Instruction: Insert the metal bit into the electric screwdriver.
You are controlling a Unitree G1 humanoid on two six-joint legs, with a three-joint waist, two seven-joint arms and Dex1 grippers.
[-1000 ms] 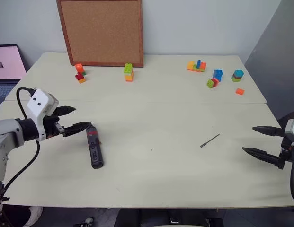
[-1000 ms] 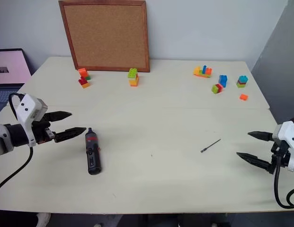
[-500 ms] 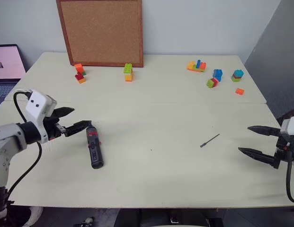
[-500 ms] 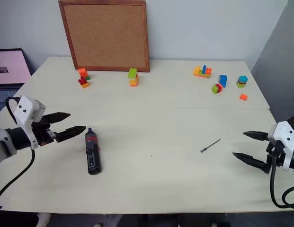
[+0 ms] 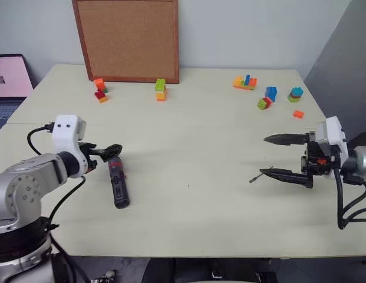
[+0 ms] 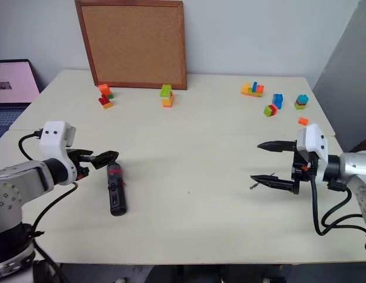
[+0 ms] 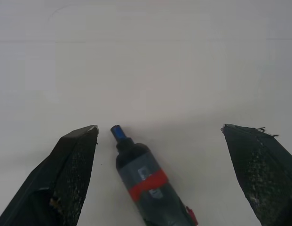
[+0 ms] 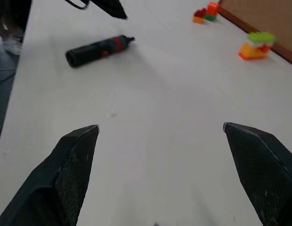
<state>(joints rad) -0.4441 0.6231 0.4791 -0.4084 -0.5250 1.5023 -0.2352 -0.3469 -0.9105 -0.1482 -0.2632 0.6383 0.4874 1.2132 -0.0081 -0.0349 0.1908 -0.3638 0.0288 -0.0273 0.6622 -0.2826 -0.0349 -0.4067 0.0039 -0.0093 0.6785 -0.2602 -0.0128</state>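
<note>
Left tool (image 7: 160,136) wide open, above electric screwdriver (image 7: 146,181)

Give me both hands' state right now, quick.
Left hand: open, empty, at the electric screwdriver.
Right hand: open, empty, by the metal bit.

My left claw (image 5: 106,154) and right claw (image 5: 276,157) each have two black, pointed fingers with a rough, grainy inner face. A white boxy housing sits behind each one. My forearms are rounded silver-grey metal, with black cables looping from the wrists.
</note>
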